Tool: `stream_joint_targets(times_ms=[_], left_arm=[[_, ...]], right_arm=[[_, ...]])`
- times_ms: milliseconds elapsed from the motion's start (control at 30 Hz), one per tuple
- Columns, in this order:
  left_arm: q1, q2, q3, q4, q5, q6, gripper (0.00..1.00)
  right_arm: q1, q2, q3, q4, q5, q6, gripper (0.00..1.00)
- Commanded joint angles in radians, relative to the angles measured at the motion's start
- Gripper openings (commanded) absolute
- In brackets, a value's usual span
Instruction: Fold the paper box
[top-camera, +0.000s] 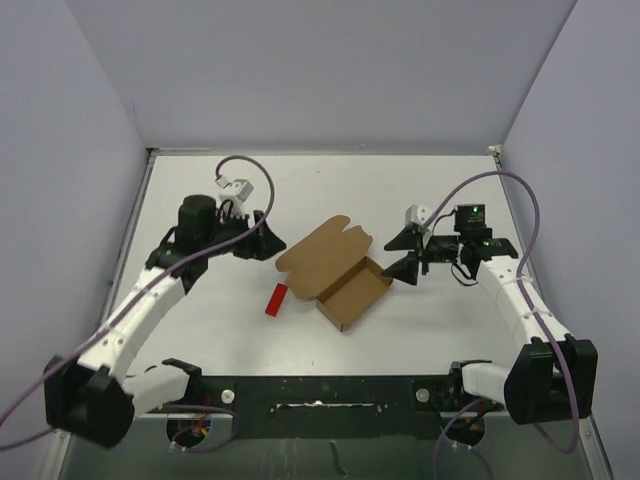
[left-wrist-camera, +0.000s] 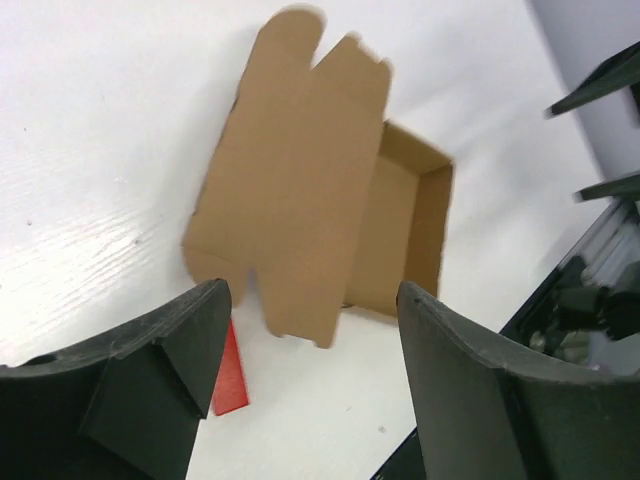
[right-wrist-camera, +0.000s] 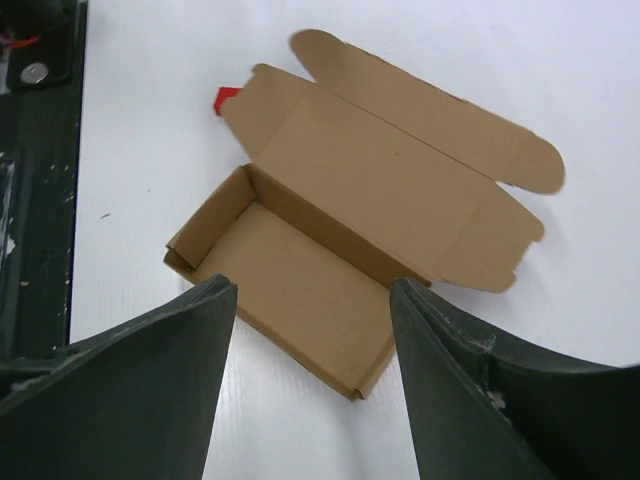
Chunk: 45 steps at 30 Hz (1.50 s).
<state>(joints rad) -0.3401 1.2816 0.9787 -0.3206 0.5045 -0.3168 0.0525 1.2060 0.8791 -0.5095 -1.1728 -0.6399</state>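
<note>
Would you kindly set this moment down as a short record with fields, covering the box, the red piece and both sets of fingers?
box: paper box on the table, between the two arms
box state: tray walls standing, lid open and laid back, not yet folded over
other item: red block on the table, close by the lid's left corner
left fingers: open, holding nothing, left of the box
right fingers: open, holding nothing, right of the box
contact: neither arm touches the box

The box (top-camera: 340, 277) is brown thin cardboard, lying mid-table, set diagonally. Its tray is formed with four walls upright and is empty inside. The lid, with its tabs, is open, spread back toward the far left.
</note>
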Motion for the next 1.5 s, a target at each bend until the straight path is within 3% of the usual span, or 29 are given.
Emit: stream_joint_targets(times_ms=[0, 67, 167, 267, 567, 800, 967, 1067, 1133, 1300, 1467], left_arm=[[0.005, -0.293, -0.175, 0.102, -0.107, -0.143, 0.66], [0.004, -0.369, -0.289, 0.153, -0.096, -0.245, 0.65], [-0.003, -0.432, -0.424, 0.219, -0.072, -0.379, 0.59], [-0.021, -0.433, -0.482, 0.222, -0.084, -0.419, 0.55], [-0.180, -0.286, -0.329, -0.022, -0.378, -0.259, 0.55], [-0.175, -0.333, -0.432, 0.119, -0.358, -0.319, 0.56], [-0.123, -0.319, -0.458, 0.203, -0.322, -0.345, 0.58], [-0.060, -0.252, -0.456, 0.255, -0.259, -0.391, 0.58], [-0.020, -0.199, -0.454, 0.291, -0.214, -0.437, 0.57], [0.005, -0.146, -0.461, 0.354, -0.199, -0.460, 0.55], [0.008, -0.157, -0.459, 0.297, -0.230, -0.404, 0.55]], right_arm=[[0.076, 0.015, 0.012, -0.188, -0.078, -0.382, 0.63], [0.111, 0.031, 0.012, -0.256, -0.039, -0.498, 0.61], [0.145, 0.057, 0.011, -0.275, 0.028, -0.549, 0.55], [0.168, 0.075, 0.011, -0.275, 0.064, -0.555, 0.50], [0.181, 0.091, 0.008, -0.227, 0.101, -0.500, 0.44], [0.178, 0.086, 0.027, -0.163, 0.105, -0.348, 0.40], [0.175, 0.097, 0.050, 0.007, 0.198, -0.012, 0.41], [0.185, 0.142, 0.105, 0.051, 0.234, 0.109, 0.38], [0.220, 0.191, 0.174, 0.053, 0.275, 0.134, 0.30], [0.339, 0.421, 0.481, -0.151, 0.367, 0.039, 0.14], [0.406, 0.598, 0.664, -0.252, 0.455, -0.003, 0.09]])
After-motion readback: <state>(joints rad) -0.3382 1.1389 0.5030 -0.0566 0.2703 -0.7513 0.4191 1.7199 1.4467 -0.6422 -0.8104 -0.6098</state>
